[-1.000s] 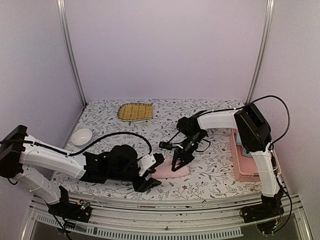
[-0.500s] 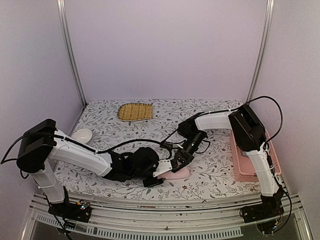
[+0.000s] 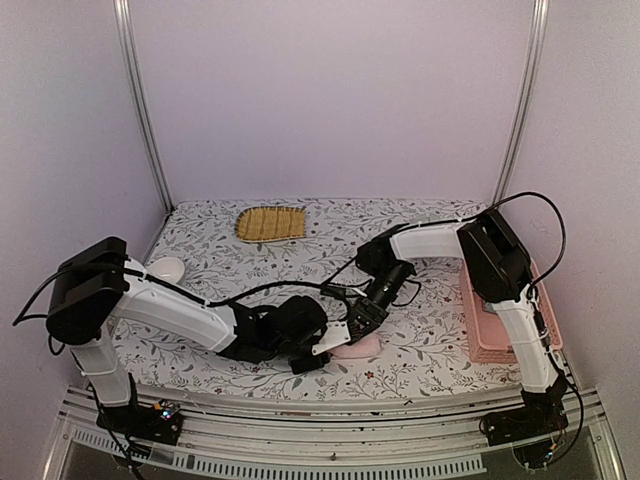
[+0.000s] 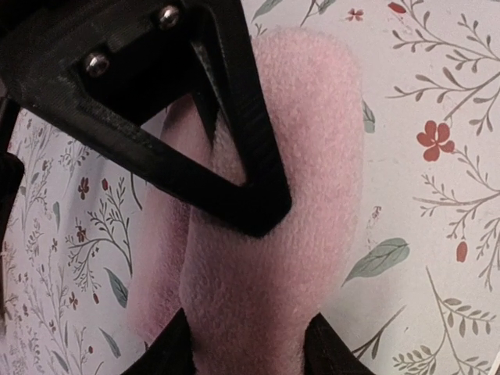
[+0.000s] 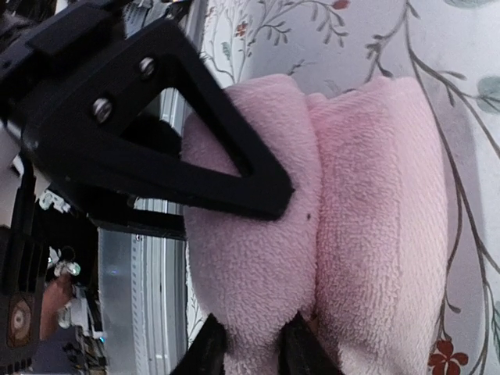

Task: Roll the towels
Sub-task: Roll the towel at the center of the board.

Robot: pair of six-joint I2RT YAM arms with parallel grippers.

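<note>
A pink towel (image 3: 360, 346) lies partly rolled near the table's front edge, right of centre. In the left wrist view its thick roll (image 4: 273, 258) fills the gap between my left gripper (image 4: 248, 337) fingers, which press its two sides. My right gripper (image 5: 250, 337) pinches a fold of the same towel (image 5: 258, 258) from the other side. Each wrist view shows the other gripper's black triangular finger lying across the roll. From above, both grippers (image 3: 318, 347) (image 3: 352, 322) meet over the towel and hide most of it.
A pink basket (image 3: 500, 345) stands at the right edge under the right arm, with a pale bluish cloth (image 3: 487, 306) in it. A yellow-brown woven mat (image 3: 270, 222) lies at the back. A white bowl (image 3: 166, 268) sits at the left. The table's front rail is close to the towel.
My left arm has swung in to the right and its jaws have closed round the towel roll. The right gripper has shifted slightly toward the front and eased its pinch.
</note>
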